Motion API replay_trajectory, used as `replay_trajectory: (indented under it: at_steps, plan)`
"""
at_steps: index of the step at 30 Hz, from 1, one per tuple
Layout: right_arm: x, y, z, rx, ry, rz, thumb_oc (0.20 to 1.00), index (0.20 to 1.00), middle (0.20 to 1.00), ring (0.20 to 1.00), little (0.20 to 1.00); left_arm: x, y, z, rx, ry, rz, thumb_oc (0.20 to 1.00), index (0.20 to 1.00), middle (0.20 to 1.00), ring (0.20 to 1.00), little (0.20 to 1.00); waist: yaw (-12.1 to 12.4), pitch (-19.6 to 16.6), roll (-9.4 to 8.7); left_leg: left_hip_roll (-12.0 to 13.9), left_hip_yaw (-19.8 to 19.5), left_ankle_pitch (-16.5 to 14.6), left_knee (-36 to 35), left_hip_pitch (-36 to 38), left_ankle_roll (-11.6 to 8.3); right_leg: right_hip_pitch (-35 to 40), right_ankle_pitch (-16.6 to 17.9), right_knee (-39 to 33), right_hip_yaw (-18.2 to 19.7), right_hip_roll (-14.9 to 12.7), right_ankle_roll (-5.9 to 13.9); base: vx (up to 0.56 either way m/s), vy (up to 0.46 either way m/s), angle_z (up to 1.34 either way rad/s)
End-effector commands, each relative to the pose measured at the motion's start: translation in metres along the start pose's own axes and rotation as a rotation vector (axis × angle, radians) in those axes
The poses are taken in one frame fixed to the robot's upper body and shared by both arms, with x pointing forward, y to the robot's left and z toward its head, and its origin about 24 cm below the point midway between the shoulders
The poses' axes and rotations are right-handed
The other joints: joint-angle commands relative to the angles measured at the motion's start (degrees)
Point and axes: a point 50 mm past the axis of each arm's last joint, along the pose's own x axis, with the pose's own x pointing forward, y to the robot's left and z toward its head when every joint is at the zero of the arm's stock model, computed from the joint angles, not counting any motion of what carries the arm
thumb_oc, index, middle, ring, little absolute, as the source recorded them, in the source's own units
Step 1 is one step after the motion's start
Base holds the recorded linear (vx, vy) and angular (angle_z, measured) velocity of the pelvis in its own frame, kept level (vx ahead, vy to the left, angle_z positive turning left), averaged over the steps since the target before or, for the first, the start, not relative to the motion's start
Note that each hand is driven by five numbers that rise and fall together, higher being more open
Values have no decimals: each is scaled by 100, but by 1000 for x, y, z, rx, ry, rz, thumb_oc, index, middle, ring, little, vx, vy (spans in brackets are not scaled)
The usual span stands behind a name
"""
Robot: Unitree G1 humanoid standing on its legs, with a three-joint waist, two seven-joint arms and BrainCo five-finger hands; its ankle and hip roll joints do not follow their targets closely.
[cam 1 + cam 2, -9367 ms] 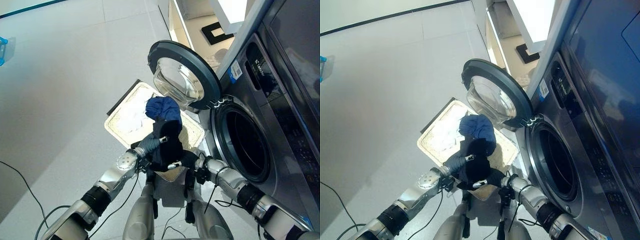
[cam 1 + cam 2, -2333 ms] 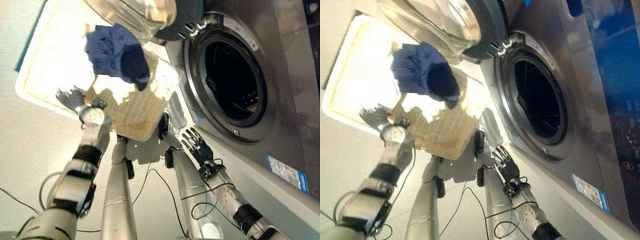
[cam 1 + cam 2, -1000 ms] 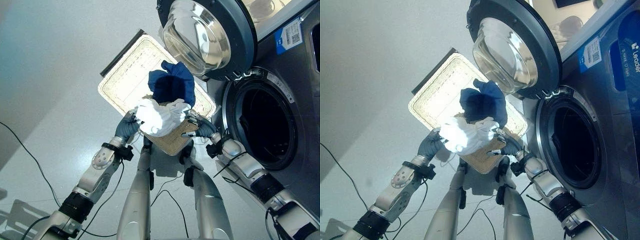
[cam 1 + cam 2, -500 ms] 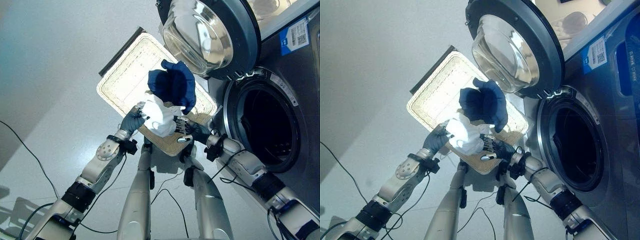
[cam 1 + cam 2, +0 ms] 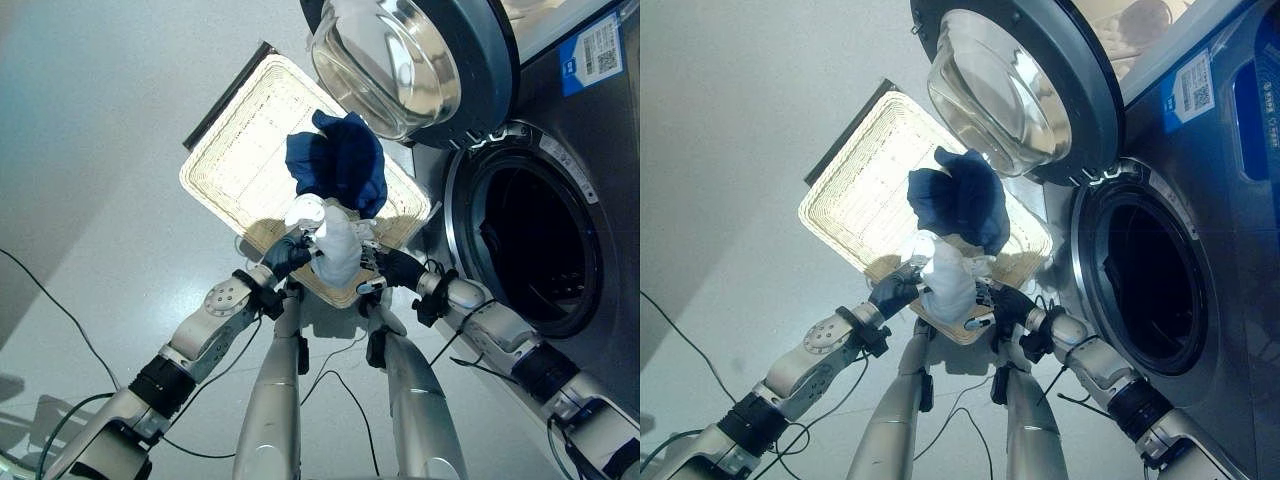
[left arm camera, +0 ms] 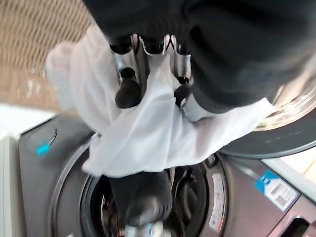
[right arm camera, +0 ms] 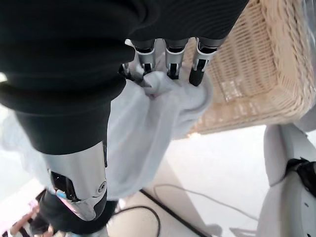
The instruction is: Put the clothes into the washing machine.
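We are holding a white garment (image 5: pixel 337 250) bunched in the left hand (image 5: pixel 287 255), the right hand (image 5: pixel 383 266) open against it, above the wicker basket (image 5: pixel 232 160) | drum opening (image 5: pixel 525 230) well to the right | risk: loose cloth dangling below our hands is likely snagging the door rim (image 5: pixel 478 40) or slipping free.
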Motion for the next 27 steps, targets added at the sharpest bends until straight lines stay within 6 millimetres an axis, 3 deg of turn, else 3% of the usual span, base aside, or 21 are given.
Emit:
replay_trajectory:
  at_steps: [1, 8, 15, 16, 17, 24, 25, 26, 27]
  plan:
    - [17, 26, 36, -5, -216, 17, 1000, 1000, 1000, 1000, 1000, 16, -52, 4, -186, -78, -275, 200, 200, 200, 200, 200, -250, -106, -36, -535, 440, -436, 114, 62, 46, 294, 1247, -1505, 146, -16, 756, 0, 0, 0]
    - [22, 22, 26, -54, -206, -174, 1000, 1000, 1000, 1000, 1000, 21, -71, -1, -457, -119, -308, 200, 200, 200, 200, 200, -333, -106, 26, -543, 452, -440, 97, -5, 58, 181, 1262, -1504, 287, 17, 723, 21, 5, -7]
    - [28, 30, 15, -27, -145, -170, 1000, 1000, 1000, 1000, 1000, 27, -78, -4, -533, -170, -277, 200, 200, 200, 200, 200, -340, -106, 37, -543, 415, -451, 113, -48, 72, 140, 1236, -1476, 333, 25, 707, 0, 0, 0]
    - [29, 31, 14, -21, -139, -163, 824, 824, 824, 824, 824, 27, -79, -4, -540, -172, -280, 200, 200, 200, 200, 200, -340, -106, 31, -542, 409, -450, 111, -48, 74, 139, 1232, -1470, 332, 27, 707, 0, 0, 0]
    - [29, 34, 12, -10, -130, -150, 200, 200, 200, 200, 200, 27, -81, -5, -548, -176, -278, 200, 200, 200, 200, 200, -343, -106, 24, -539, 409, -447, 104, -52, 72, 133, 1236, -1473, 327, 27, 708, 0, 0, 0]
    - [30, 40, 4, 10, -83, -93, 200, 200, 200, 200, 200, 30, -81, -3, -522, -190, -245, 200, 200, 200, 200, 200, -362, -106, 0, -537, 416, -434, 90, -97, 73, 79, 1267, -1505, 327, 36, 707, 0, 0, 0]
    - [30, 41, 2, 13, -73, -83, 200, 200, 200, 200, 200, 30, -79, -2, -512, -196, -221, 420, 420, 420, 420, 420, -359, -106, 1, -536, 415, -429, 77, -89, 72, 86, 1271, -1514, 321, 38, 704, 0, 0, 0]
    - [30, 41, 1, 13, -69, -79, 200, 200, 200, 200, 200, 30, -77, -1, -501, -201, -200, 533, 533, 533, 533, 533, -359, -106, -2, -535, 415, -428, 74, -88, 69, 86, 1275, -1519, 315, 36, 706, 0, 0, 0]
    - [30, 42, 0, 14, -63, -76, 200, 200, 200, 200, 200, 30, -75, -1, -487, -211, -168, 1000, 1000, 1000, 1000, 1000, -356, -106, -2, -531, 415, -428, 83, -102, 64, 74, 1272, -1513, 304, 30, 710, 0, 0, 0]
